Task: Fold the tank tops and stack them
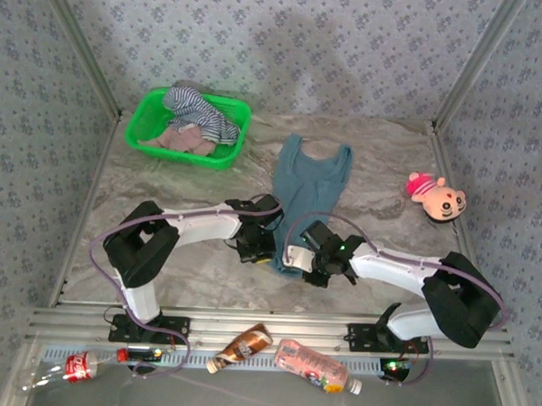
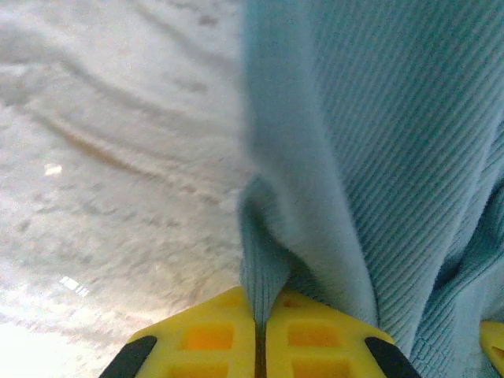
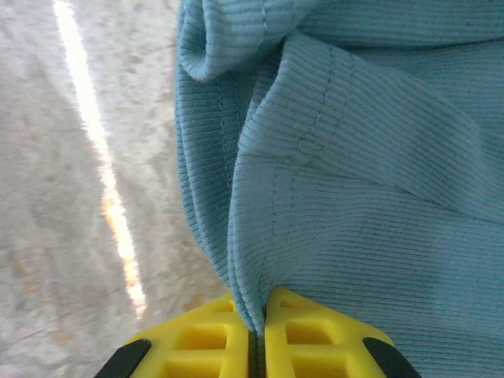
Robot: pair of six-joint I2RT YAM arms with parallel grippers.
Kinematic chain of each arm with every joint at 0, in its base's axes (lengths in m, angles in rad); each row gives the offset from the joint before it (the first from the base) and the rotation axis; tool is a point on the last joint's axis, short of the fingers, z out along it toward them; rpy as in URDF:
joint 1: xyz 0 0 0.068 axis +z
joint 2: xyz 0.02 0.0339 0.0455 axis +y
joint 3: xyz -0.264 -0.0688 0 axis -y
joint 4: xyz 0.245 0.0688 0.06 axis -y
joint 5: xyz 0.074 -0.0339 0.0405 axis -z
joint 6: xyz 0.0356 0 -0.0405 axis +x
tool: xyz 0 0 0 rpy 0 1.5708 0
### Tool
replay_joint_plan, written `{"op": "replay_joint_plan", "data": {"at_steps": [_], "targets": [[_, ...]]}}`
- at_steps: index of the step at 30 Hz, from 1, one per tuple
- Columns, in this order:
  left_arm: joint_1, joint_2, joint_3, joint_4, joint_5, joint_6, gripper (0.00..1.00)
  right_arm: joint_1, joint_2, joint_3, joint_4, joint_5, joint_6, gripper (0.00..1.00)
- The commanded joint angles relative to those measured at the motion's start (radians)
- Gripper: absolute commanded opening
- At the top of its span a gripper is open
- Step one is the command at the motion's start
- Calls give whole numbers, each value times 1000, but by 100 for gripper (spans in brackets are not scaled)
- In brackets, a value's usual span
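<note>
My arms fold inward, wrists low, side by side. My left gripper (image 2: 260,319) is pinched tight on the near hem of the teal tank top (image 1: 310,182), and my right gripper (image 3: 257,324) is clamped on the same hem. The ribbed top lies flat, right of the green basket (image 1: 142,116), bunched at my fingers. The striped top (image 1: 201,112) and pink top (image 1: 179,141) lie inside that basket.

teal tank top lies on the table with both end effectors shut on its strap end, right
Not quite. The left end effector and right end effector are both shut on the teal tank top, which lies on the table, but they hold its hem end, nearest the arms. The top external view shows the straps at the far end.
</note>
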Motion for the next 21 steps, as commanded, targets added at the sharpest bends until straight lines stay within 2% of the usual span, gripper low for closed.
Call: {"op": "replay_joint_plan", "data": {"at_steps": [1,7,12,15,21], "targets": [[18,-91,32,-156,-32,42,6,16,-58,36,-120,-63,66,11],[45,-173,105,-311,-21,98,6,35,-119,106,-208,-208,142,7],[81,-180,209,-394,-23,155,7,2,-106,172,-316,-300,114,8],[121,-149,272,-390,-15,199,7,-70,-90,217,-338,-340,130,9],[189,1,452,-385,8,322,9,-213,13,334,-418,-381,51,10]]}}
